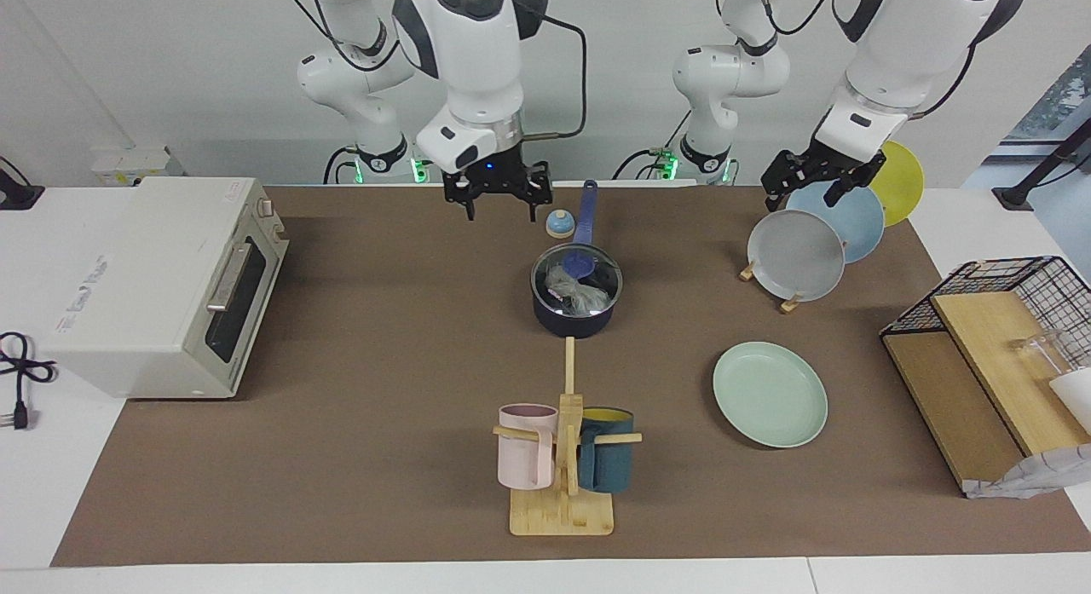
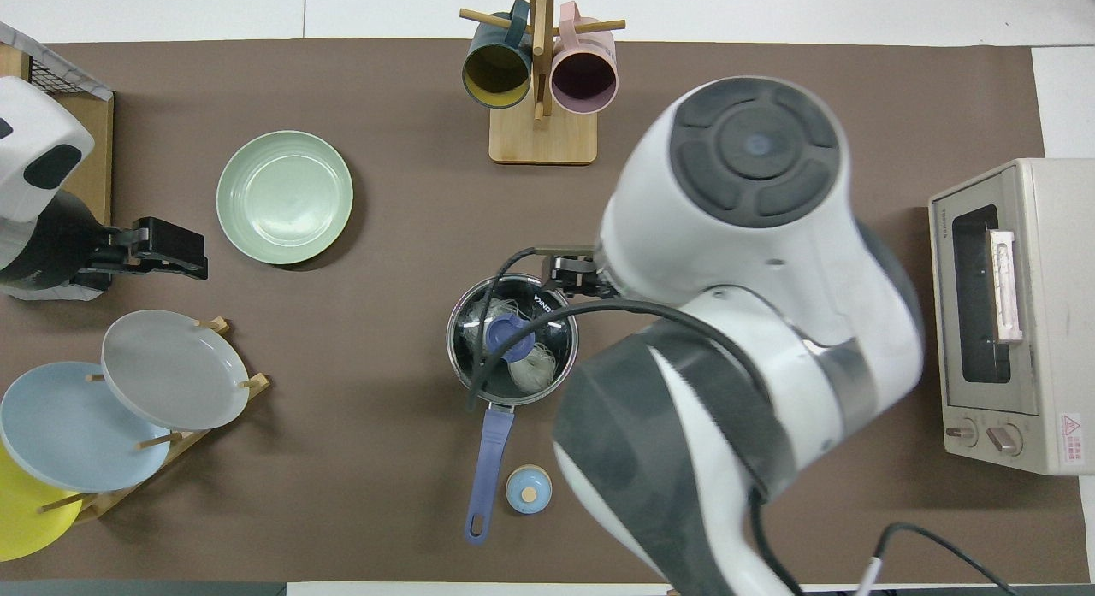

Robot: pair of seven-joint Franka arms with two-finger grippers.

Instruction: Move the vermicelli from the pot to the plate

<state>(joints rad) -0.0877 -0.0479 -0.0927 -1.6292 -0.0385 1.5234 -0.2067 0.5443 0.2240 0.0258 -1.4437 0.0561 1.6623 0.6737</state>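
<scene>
You get two high views, half a turn apart. One faces the robots from across the table (image 1: pixel 358 338), a fair way off. The other looks steeply down from above the robots' own end. Both share the whole mat, with the pot (image 1: pixel 576 302) (image 2: pixel 511 339) mid-table.

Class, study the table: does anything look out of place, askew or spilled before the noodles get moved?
Nothing is spilled or askew. One thing stands out: the pot has its glass lid on, with the vermicelli under it, so the plate is bare. Both grippers, right and left, hang open in the air.
</scene>
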